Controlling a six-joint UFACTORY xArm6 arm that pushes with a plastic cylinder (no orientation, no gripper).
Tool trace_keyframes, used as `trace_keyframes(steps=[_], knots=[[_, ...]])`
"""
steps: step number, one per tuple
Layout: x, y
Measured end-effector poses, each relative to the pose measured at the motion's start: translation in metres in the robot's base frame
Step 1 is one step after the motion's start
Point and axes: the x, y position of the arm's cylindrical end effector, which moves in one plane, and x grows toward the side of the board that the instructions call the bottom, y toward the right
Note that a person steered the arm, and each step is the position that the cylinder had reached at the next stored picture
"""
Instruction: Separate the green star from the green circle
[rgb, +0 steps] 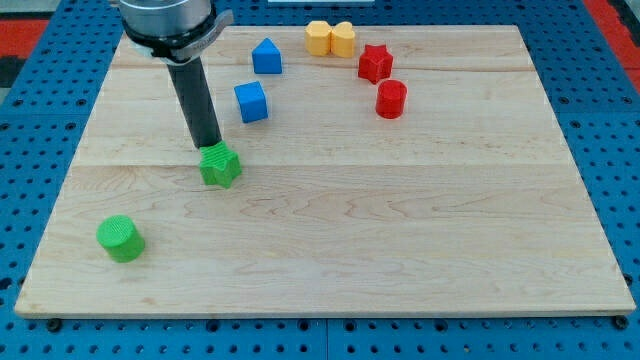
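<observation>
The green star (221, 165) lies on the wooden board at the left of centre. The green circle (121, 238) lies near the board's lower left corner, well apart from the star. My tip (208, 147) stands right at the star's upper left edge, touching or nearly touching it. The dark rod rises from there to the view's top left.
A blue cube (251, 102) lies just up and right of the star, a blue house-shaped block (266, 56) above it. Two yellow blocks (330, 39) sit at the top edge. A red star (375, 63) and a red cylinder (391, 99) lie right of them.
</observation>
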Motion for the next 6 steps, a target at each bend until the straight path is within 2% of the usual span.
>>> trace_keyframes(steps=[1,2,4,5,6], knots=[[0.0,-0.03],[0.027,-0.071],[0.101,0.008],[0.175,0.005],[0.176,-0.046]])
